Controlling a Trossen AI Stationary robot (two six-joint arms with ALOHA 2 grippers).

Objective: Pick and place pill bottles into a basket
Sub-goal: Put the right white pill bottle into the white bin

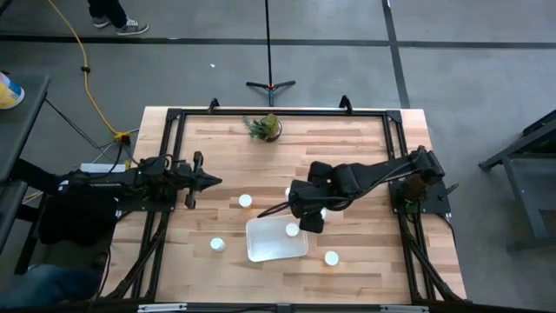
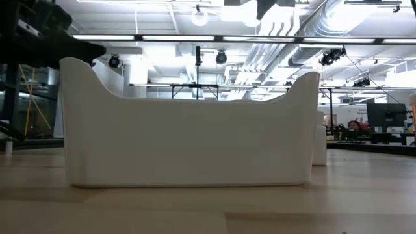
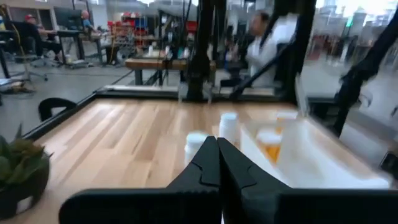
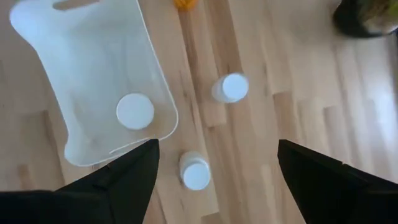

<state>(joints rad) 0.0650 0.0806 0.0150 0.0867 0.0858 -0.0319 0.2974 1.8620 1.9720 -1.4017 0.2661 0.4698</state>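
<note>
The white basket (image 1: pixel 276 242) stands at the table's near middle and holds one white-capped pill bottle (image 1: pixel 292 229), which also shows in the right wrist view (image 4: pixel 135 111). My right gripper (image 1: pixel 311 217) is open and empty above the table at the basket's far right corner. A bottle (image 4: pixel 194 173) stands on the wood below the space between its fingers, and another (image 4: pixel 231 87) stands beyond it. More bottles stand on the table (image 1: pixel 245 201), (image 1: pixel 217 245), (image 1: pixel 331 257). My left gripper (image 1: pixel 208 181) is shut and empty at the table's left.
A small green potted plant (image 1: pixel 265 128) stands at the far edge's middle. The black frame rails (image 1: pixel 174 117) run along the table's sides. The low view is mostly filled by the basket's wall (image 2: pixel 188 149). People show in the room beyond the table.
</note>
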